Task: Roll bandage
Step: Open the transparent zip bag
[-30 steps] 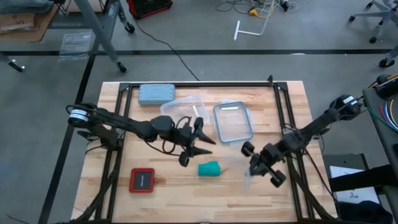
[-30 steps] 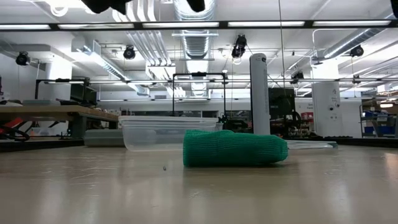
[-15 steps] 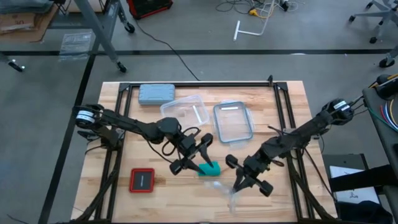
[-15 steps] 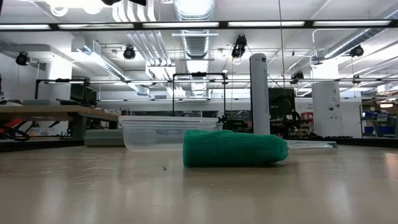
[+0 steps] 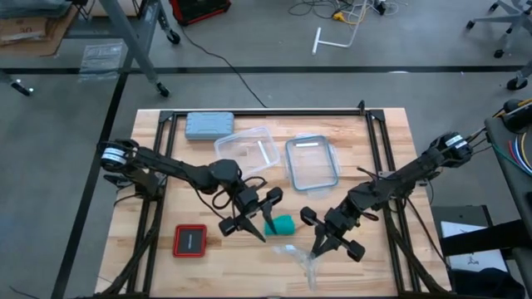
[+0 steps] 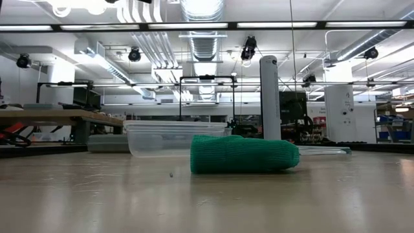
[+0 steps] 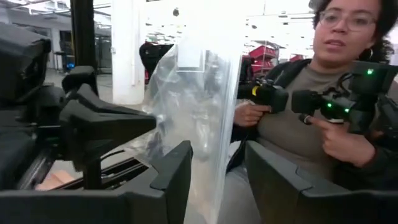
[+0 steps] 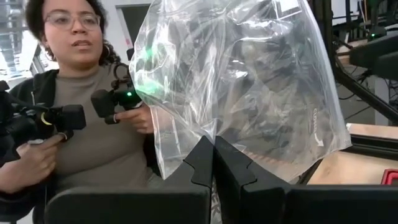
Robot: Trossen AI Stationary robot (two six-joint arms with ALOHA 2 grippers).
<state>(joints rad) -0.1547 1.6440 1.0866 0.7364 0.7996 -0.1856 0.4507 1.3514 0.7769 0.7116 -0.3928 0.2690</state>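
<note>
High view: the left gripper (image 5: 252, 218), jaws spread and empty, is poised just beside the rolled bandage (image 5: 280, 224), whose long axis runs left-right on the table (image 5: 382, 133). Farther right, the right gripper (image 5: 326, 239), closed on a clear plastic bag (image 5: 301, 257), is judged less near.

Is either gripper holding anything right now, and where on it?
The right gripper is shut on the bottom edge of a clear plastic bag. The left gripper is open and holds nothing.
</note>
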